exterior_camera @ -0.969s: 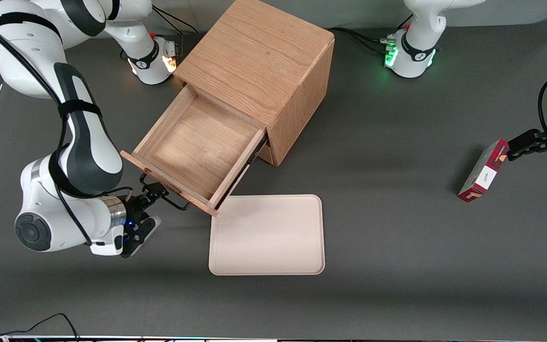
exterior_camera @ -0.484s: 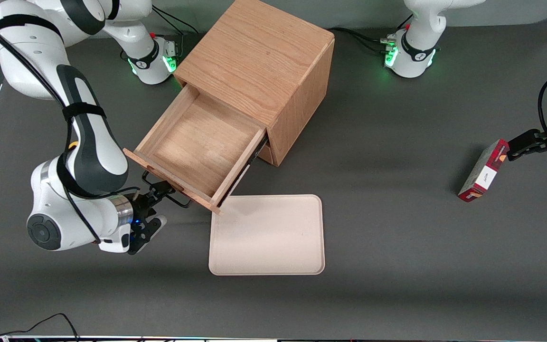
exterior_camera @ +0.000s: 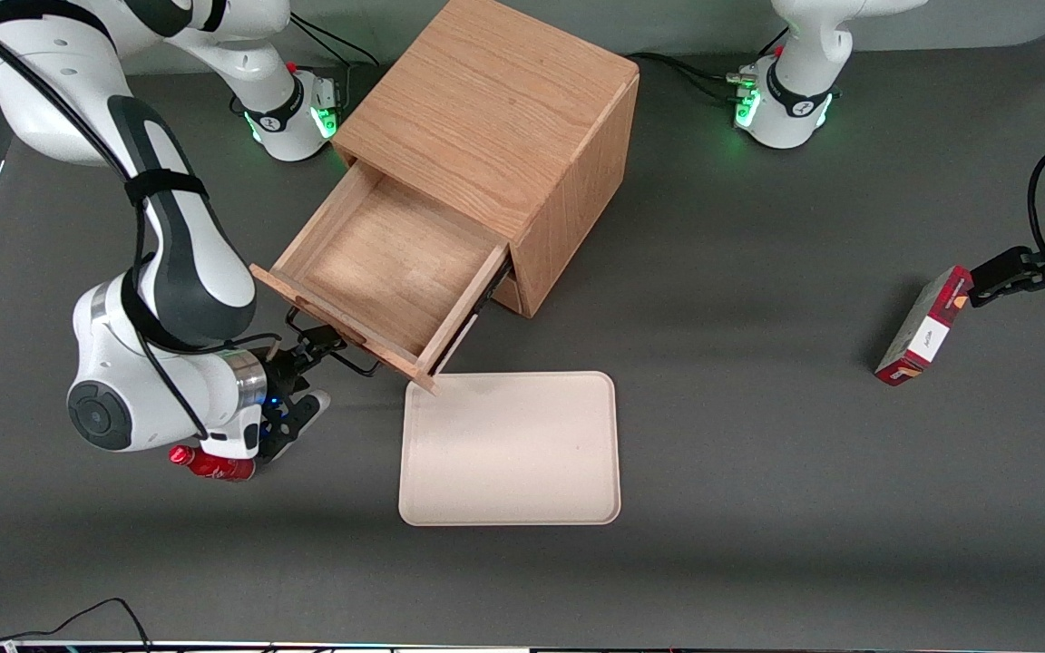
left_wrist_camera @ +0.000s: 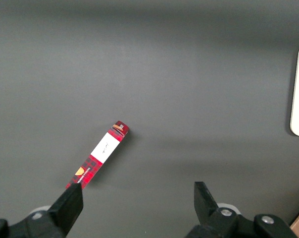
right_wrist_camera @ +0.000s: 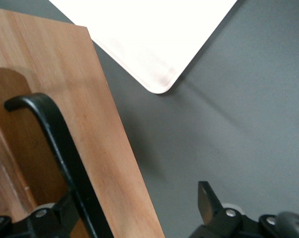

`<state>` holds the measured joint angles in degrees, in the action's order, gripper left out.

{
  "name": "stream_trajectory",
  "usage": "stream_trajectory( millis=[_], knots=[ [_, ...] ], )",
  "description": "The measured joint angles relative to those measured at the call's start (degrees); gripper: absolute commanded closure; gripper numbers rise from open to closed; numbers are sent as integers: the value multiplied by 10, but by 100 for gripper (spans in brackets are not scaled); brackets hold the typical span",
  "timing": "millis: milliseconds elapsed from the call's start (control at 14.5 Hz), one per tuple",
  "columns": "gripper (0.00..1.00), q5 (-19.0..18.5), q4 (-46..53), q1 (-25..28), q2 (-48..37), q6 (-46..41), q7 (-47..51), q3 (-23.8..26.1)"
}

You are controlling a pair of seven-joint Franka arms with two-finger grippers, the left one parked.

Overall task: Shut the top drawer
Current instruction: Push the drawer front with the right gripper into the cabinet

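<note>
Now top drawer (exterior_camera: 377,277) sits partly pushed into light-oak cabinet (exterior_camera: 495,136), shallower opening than a second ago; more travel left. Gripper (exterior_camera: 314,349) pressed at black bar handle (right_wrist_camera: 60,148) of drawer front, jaws spread, handle beside one finger, not clamped. Arm has advanced toward cabinet. Red bottle (exterior_camera: 205,461) newly uncovered near wrist. Tray (exterior_camera: 513,449) unmoved.
</note>
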<state>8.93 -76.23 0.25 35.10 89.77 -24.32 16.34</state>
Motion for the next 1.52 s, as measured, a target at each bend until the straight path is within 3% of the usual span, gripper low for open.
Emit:
stream_trajectory(
  millis=[761,1038,1522],
  knots=[
    [0,67,-178,0,-110,58,36,2],
    [0,72,-221,0,-148,61,67,11],
    [0,116,-272,0,-189,70,88,20]
  ],
)
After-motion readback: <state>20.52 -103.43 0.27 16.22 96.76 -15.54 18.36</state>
